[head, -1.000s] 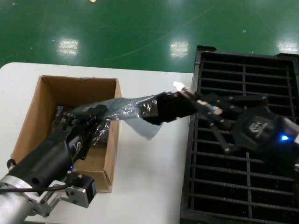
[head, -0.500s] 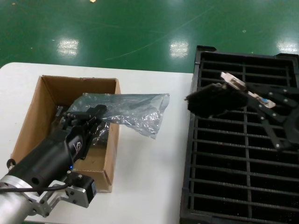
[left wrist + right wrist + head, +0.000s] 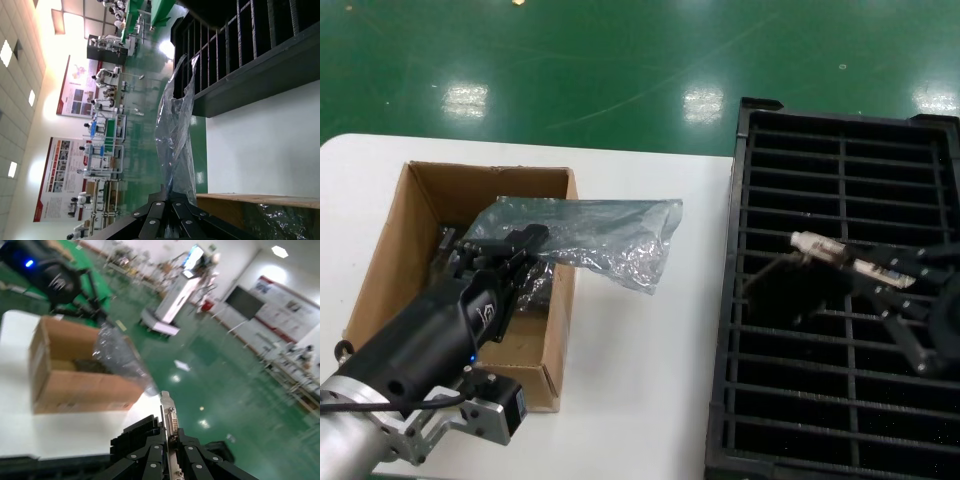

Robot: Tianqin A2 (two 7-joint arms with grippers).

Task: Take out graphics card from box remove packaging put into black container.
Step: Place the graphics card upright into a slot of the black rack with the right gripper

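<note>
I see a plain brown corrugated cardboard box (image 3: 420, 215) at the left of the head frame, on a white tabletop (image 3: 640, 330). Across its upper edge lies a crinkled, shiny silvery-grey translucent plastic bag (image 3: 600, 235). The big black plastic slotted tray (image 3: 840, 170) fills the right side in a pattern of parallel bars. Over it I make out the dark flat graphics card's silver metal bracket (image 3: 840, 255) with a blue port. Behind is glossy green floor (image 3: 570, 70).

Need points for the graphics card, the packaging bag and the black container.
graphics card (image 3: 825, 249), head view, on its silver end bracket.
packaging (image 3: 600, 230), head view, on the middle of the crinkled bag.
black container (image 3: 735, 300), head view, on its left rim wall.
</note>
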